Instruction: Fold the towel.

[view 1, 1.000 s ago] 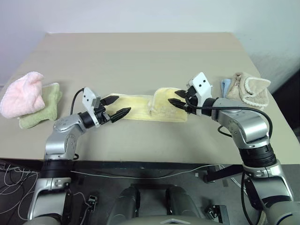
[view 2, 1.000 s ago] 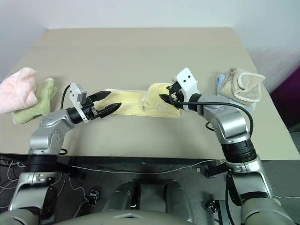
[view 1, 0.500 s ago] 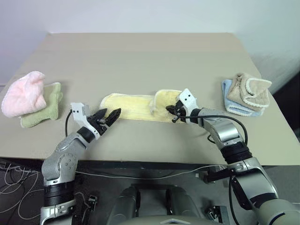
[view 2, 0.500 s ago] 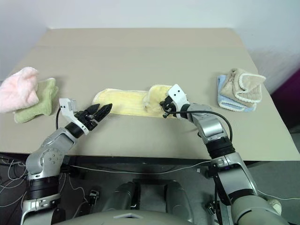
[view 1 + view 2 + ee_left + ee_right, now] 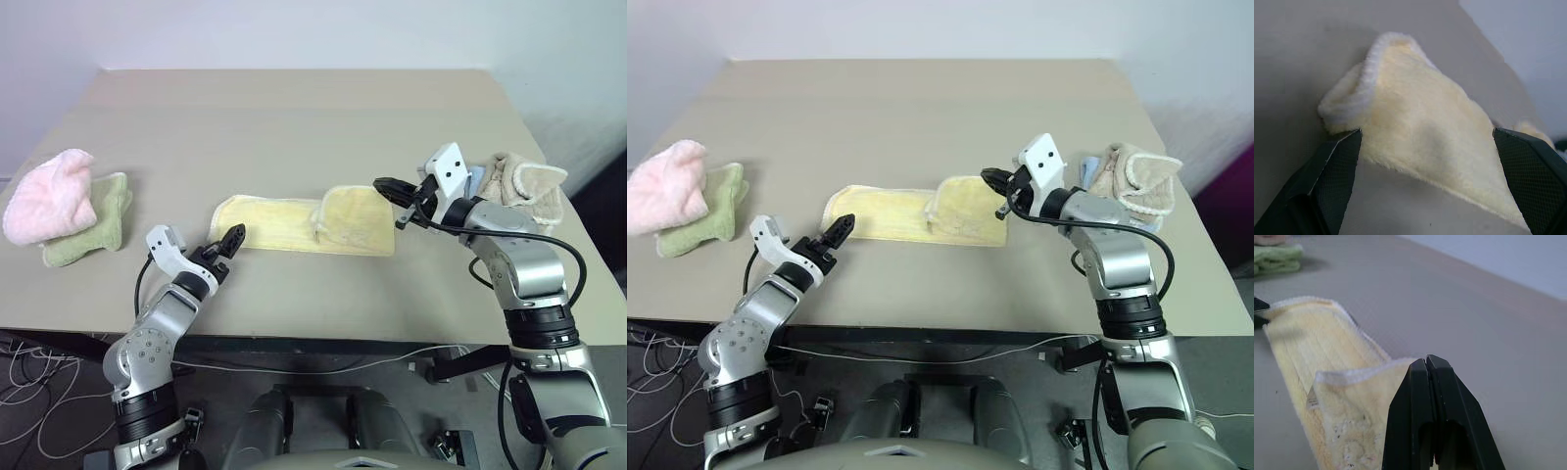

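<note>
The pale yellow towel (image 5: 279, 222) lies flat on the table (image 5: 294, 117), its right end folded back over itself into a flap (image 5: 355, 217). My left gripper (image 5: 225, 245) hovers low at the towel's left corner (image 5: 1366, 93), open, its two fingers (image 5: 1327, 186) standing wide on either side of that corner without touching it. My right gripper (image 5: 387, 188) hangs above the far right edge of the flap, shut with nothing in it; its closed fingertips (image 5: 1426, 363) point over the hemmed flap edge (image 5: 1356, 374).
A pink fluffy cloth (image 5: 47, 196) rests on a green cloth (image 5: 98, 227) at the table's left edge. A beige cloth with cream trim (image 5: 524, 186) sits on a pale blue one (image 5: 473, 180) at the right edge. The table's front edge (image 5: 323, 338) is close.
My right gripper has shut, left the folded flap and risen up and to the right, empty. My left gripper has rolled and sunk towards the table by the towel's left corner.
</note>
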